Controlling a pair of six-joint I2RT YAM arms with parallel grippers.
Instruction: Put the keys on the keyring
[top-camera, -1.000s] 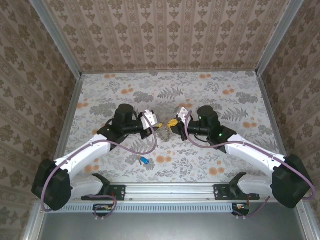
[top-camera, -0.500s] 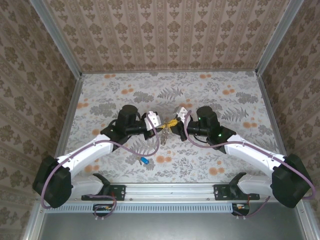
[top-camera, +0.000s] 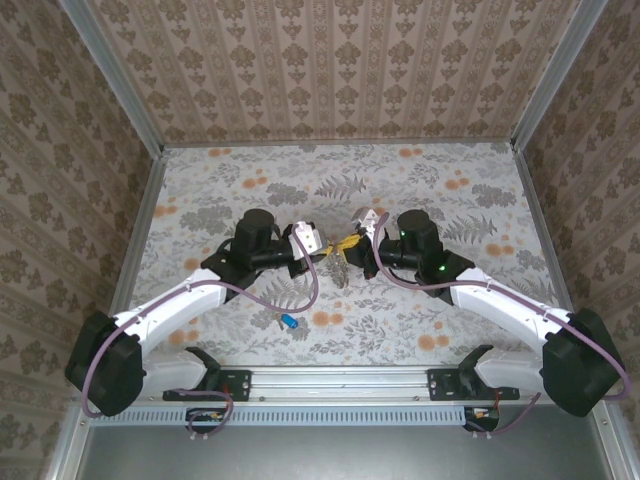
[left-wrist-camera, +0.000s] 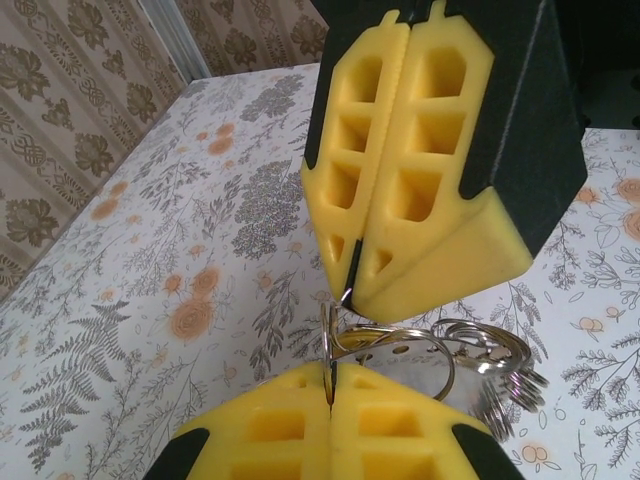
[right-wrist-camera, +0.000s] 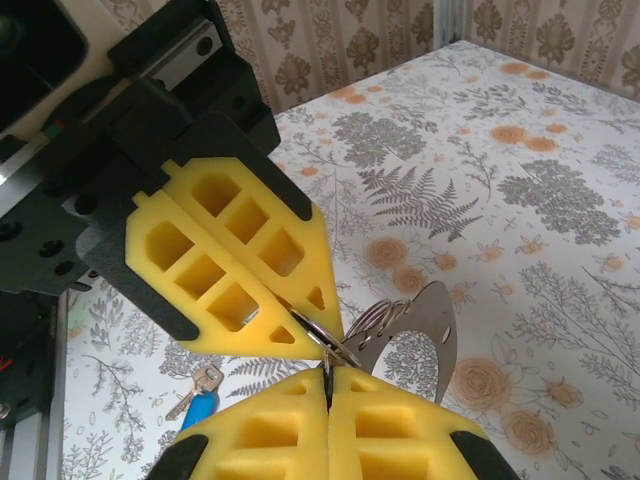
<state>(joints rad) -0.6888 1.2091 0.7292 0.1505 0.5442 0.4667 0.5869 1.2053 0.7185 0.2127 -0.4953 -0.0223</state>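
The keyring (top-camera: 338, 264), a bunch of thin silvery metal wire rings, hangs above the middle of the flower-patterned bench (top-camera: 440, 190), pinched from both sides. The left gripper (top-camera: 323, 247) comes in from the left of the top view and the right gripper (top-camera: 349, 243) from the right, their yellow honeycomb fingertips almost touching. In the left wrist view the left gripper (left-wrist-camera: 330, 410) fills the bottom edge, its jaws closed on one wire loop, while the right gripper (left-wrist-camera: 352, 282) points down from the top, its jaws likewise closed on the wire, the remaining rings (left-wrist-camera: 487, 362) dangling at the right. In the right wrist view a flat silvery metal piece (right-wrist-camera: 437, 318) hangs with the rings just right of centre. A small blue-headed key (top-camera: 289, 322) lies flat on the bench, lower left of the rings, apart from both grippers and near a loop of purple cable (top-camera: 315, 280); it also shows at the lower left of the right wrist view (right-wrist-camera: 198, 405). Wallpapered walls (top-camera: 320, 70) close three sides, and a metal rail (top-camera: 330, 380) runs along the bottom. The upper half of the bench lies open.
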